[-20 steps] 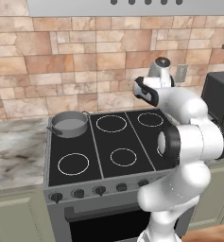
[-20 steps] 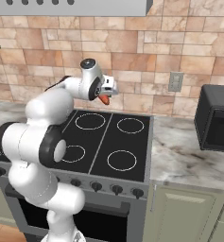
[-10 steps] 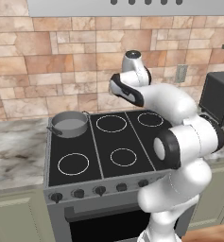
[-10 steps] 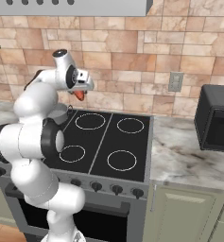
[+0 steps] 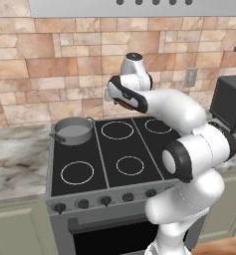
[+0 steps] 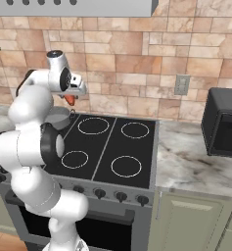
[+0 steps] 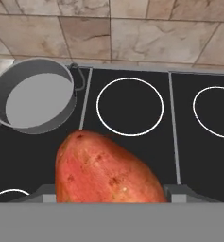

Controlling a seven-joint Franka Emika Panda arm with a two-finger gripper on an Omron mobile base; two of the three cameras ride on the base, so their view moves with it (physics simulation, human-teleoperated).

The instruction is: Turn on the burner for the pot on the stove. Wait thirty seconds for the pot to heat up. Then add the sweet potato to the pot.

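Above stove (image 5: 114,149): apparently gripped sweet potato (image 7: 104,172).

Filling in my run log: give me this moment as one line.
phase: carry | pincer: shut on sweet potato | position: above stove, beside pot | pot: empty, rear-left ring | not yet dropped

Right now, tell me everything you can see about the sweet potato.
The sweet potato is an orange-red, elongated oval with mottled, speckled skin and a rounded, tapering end. It is held in the end effector, raised above the black cooktop rather than resting on anything. In the hand view it lies between the two fingers, pointing toward the back burners, with the empty grey pot ahead and to one side. From the right base view just its orange tip peeks out below the hand.
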